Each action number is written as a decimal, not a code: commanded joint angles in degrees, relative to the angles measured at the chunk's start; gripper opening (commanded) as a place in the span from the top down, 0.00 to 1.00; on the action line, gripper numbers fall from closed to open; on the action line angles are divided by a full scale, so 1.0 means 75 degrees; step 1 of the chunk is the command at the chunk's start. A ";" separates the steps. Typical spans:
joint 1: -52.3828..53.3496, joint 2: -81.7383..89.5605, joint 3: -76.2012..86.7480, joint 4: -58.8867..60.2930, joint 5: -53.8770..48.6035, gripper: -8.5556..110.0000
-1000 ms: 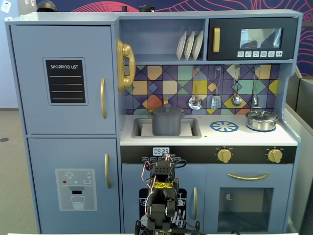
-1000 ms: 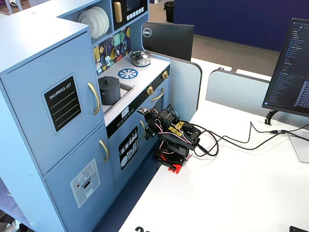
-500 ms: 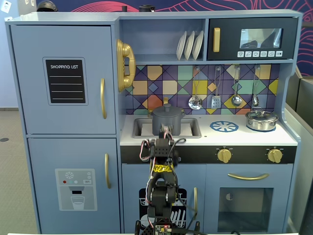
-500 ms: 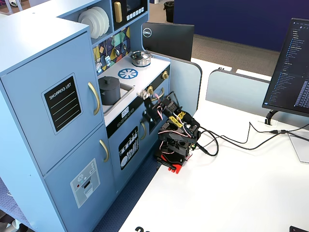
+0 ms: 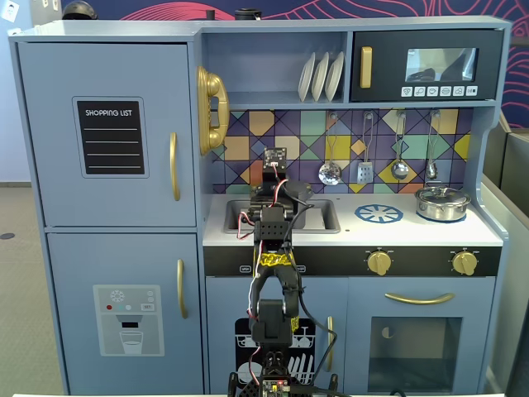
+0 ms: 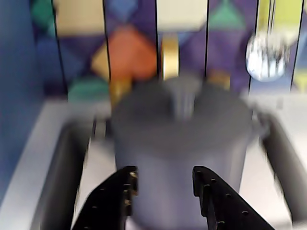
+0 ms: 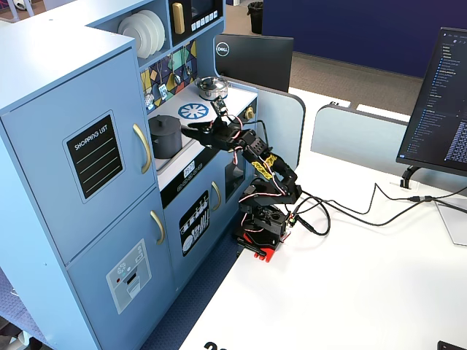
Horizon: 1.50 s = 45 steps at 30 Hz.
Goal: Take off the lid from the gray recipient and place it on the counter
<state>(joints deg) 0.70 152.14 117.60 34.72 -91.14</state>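
The gray recipient (image 6: 182, 158) stands in the sink (image 6: 62, 163) of the toy kitchen, with its gray lid (image 6: 144, 108) on top and a knob (image 6: 184, 93) in the middle. It also shows in a fixed view (image 7: 166, 138). In the front fixed view the arm hides most of it; a dark edge of the recipient (image 5: 299, 192) shows. My gripper (image 6: 163, 184) is open and empty, its black fingers (image 6: 120, 196) just in front of the recipient's wall, below the lid. From the side, the gripper (image 7: 191, 130) sits right beside the recipient. The wrist view is blurred.
A silver pot (image 5: 442, 203) with a lid stands on the right of the light counter (image 5: 413, 233), beside a blue burner mark (image 5: 378, 213). Utensils (image 5: 364, 169) hang on the tiled wall behind. The faucet (image 6: 169, 57) stands behind the recipient. Cables (image 7: 365, 211) trail over the white table.
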 commanded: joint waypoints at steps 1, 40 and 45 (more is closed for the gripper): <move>0.0059 -0.0352 -0.0574 -0.0750 0.0152 0.84; 0.0363 -0.3750 -0.1453 -0.3352 0.0000 0.82; 0.0328 -0.4277 -0.1934 -0.3352 0.0000 0.83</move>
<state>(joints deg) 3.16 121.46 108.46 11.34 -90.53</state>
